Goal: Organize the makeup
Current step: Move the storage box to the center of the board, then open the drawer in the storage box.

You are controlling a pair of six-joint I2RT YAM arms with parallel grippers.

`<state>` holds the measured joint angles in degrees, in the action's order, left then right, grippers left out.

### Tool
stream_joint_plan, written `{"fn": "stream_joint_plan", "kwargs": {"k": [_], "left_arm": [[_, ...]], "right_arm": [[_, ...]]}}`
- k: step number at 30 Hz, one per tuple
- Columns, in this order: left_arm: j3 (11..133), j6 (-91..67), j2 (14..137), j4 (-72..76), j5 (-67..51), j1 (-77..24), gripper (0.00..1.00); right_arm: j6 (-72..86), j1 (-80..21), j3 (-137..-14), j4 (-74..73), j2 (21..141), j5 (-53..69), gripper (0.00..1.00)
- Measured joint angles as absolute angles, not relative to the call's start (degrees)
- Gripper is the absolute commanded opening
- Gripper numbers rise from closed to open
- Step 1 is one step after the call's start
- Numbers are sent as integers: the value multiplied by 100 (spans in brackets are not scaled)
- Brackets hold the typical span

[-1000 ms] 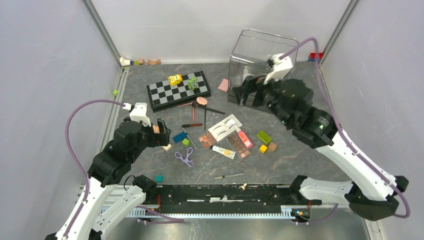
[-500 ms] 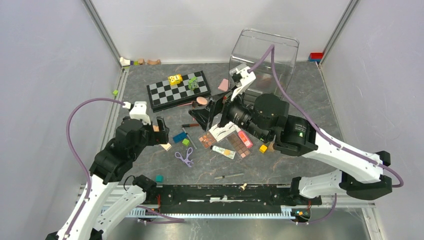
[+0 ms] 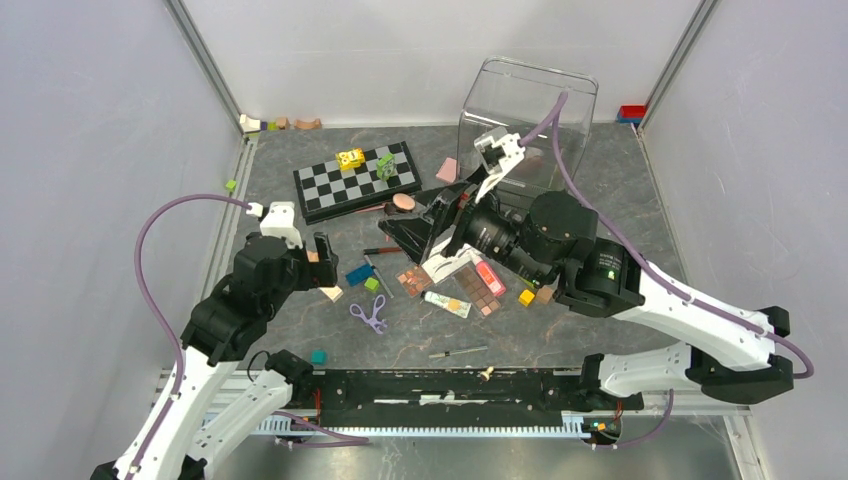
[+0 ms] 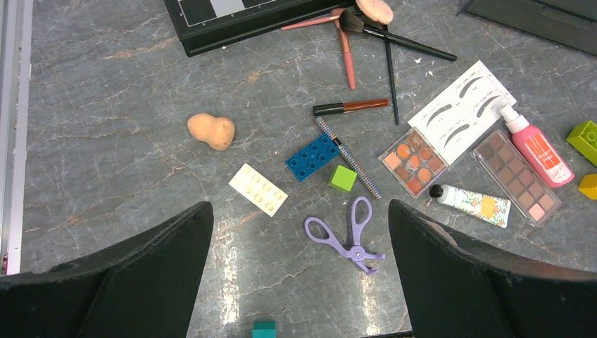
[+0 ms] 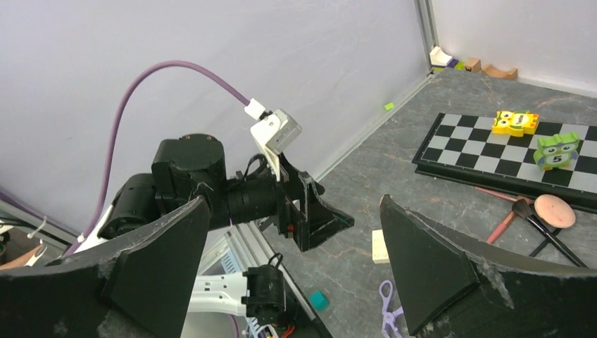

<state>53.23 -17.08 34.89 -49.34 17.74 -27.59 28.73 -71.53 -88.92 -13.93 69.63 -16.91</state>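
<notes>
The makeup lies mid-table. In the left wrist view I see a peach sponge, purple curler, orange palette, brown-pink palette, white lash card, pink tube, cream tube, lip gloss and thin brushes. My left gripper is open and empty above the floor near the curler. My right gripper is open and empty, hovering over the brushes and lash card and facing the left arm.
A clear plastic container stands at the back right. A chessboard with two toy figures lies at the back. Blue, green, cream and teal blocks lie among the makeup. A thin brush lies by the front rail.
My right arm has swung from the clear container leftward and slightly up over the makeup pile, its gripper still open. My left arm has stayed where it was.
</notes>
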Motion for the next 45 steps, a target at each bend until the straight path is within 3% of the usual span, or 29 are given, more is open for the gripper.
{"fn": "stream_joint_plan", "kwargs": {"k": [6, 18, 30, 37, 45], "left_arm": [[5323, -1710, 3487, -4934, 1778, -2744, 100], [5323, -1708, 3498, -4934, 1776, -2624, 100], [5323, -1708, 3496, -4934, 1769, -2604, 100], [5321, -1708, 3522, -4932, 1750, -2604, 100], [5321, -1708, 3594, -4932, 1693, -2604, 100]], "right_arm": [[2609, -7164, -8337, -1253, 6724, -1728, 98], [370, -6722, -5846, -2353, 6622, -4228, 98], [-1413, -5892, -5572, -2394, 8453, -5122, 80], [-2123, -5642, -5365, -1747, 8879, -5319, 71], [-2672, -5461, -5111, -685, 9561, -5721, 70]]}}
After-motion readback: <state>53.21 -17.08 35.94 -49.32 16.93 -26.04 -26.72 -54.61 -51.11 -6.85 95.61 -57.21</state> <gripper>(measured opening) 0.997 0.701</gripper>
